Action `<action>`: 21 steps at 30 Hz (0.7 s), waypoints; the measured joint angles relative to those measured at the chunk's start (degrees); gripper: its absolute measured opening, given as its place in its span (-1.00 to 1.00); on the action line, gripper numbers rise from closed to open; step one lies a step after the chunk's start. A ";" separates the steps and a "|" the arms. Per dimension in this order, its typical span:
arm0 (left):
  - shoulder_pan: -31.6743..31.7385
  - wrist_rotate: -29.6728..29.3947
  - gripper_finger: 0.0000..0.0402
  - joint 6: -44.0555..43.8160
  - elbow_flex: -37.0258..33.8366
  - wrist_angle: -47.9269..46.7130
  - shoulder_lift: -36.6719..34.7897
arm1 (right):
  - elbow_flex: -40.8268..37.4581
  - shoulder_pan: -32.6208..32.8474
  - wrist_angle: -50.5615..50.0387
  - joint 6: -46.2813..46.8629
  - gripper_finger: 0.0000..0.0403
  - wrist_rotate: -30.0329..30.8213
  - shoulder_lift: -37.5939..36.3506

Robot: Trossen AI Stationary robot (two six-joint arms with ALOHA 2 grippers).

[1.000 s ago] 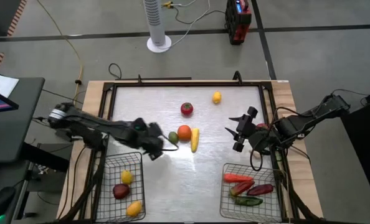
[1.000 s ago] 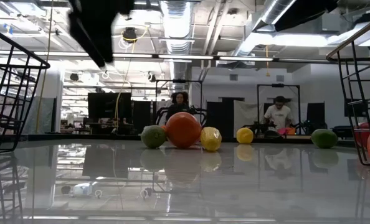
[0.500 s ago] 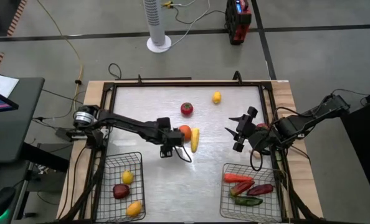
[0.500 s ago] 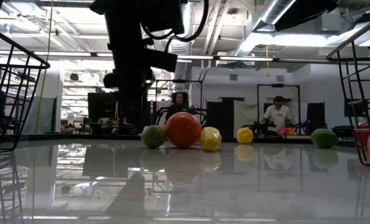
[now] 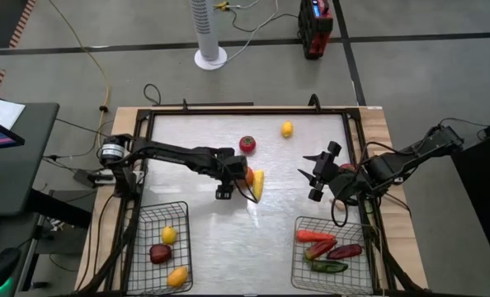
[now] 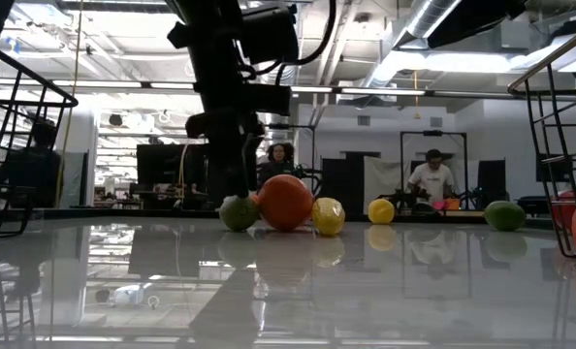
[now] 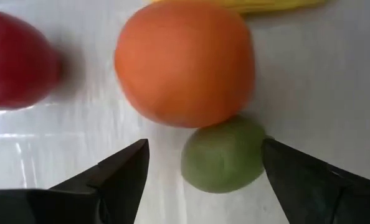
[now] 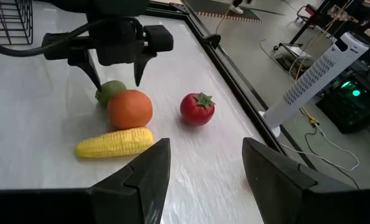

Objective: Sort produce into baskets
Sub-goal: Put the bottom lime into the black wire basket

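Note:
My left gripper [image 5: 228,180] is open and points down over a small green fruit [image 7: 223,154] in the table's middle. Its two fingers stand on either side of the fruit without touching it; this also shows in the right wrist view [image 8: 110,91]. The green fruit rests on the table against an orange [image 5: 245,174], with a yellow corn cob [image 5: 258,185] beside that. A tomato [image 5: 247,144] and a lemon [image 5: 287,129] lie farther back. My right gripper [image 5: 318,176] is open and empty, held above the table's right side.
The left basket [image 5: 143,221] at the near left holds two yellow fruits and a red one. The right basket [image 5: 304,264] at the near right holds red, dark and green elongated pieces. A raised frame [image 5: 228,111] rims the table. People show in the room beyond.
My left gripper has gone from beside the left basket toward the table's right and far side, to the green fruit, and has come down over it. The produce has stayed in place.

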 joint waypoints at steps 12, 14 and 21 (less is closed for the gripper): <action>0.75 5.14 0.47 4.08 -0.04 -0.19 5.99 | 0.00 -0.09 0.42 -1.58 0.12 0.00 -0.02; 0.75 4.94 0.45 4.07 -0.04 -0.38 6.22 | 0.00 -0.09 0.40 -1.70 0.12 0.00 -0.02; 0.51 4.77 0.20 2.08 0.00 -0.75 6.40 | 0.02 -0.11 1.78 -3.97 0.12 0.04 -0.02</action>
